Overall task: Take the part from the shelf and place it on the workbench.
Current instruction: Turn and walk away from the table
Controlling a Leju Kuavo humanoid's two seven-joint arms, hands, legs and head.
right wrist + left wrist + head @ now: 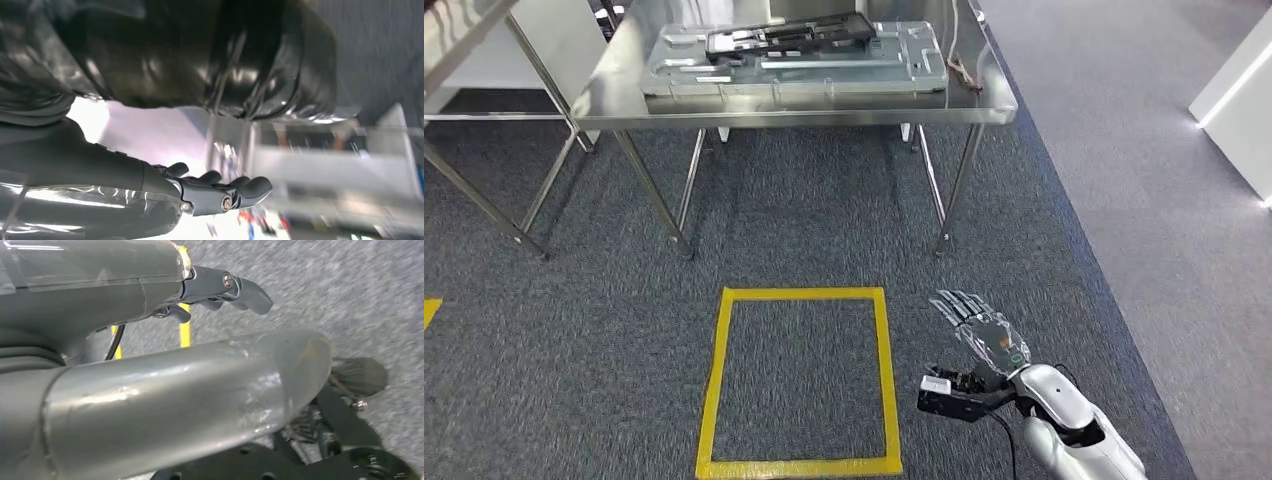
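The dark part (pixel 789 38) lies flat on a grey metal tray (pixel 904 75) on the steel worktop (pixel 624 95), ahead across the grey carpet (pixel 1124 200). A yellow taped square (pixel 802 380) marks the floor in front of the worktop. The right hand (pixel 979 335) hangs low beside that square, fingers spread and holding nothing. The left hand (pixel 220 292) also holds nothing, its fingers loosely apart above the carpet.

head view looks forward and down from high, the bench (pixel 784 105) far ahead beyond the yellow floor square (pixel 799 380). left wrist view sits close over carpet, sharing that yellow tape (pixel 184 332). right wrist view is blurred, close behind its hand (pixel 220 192).
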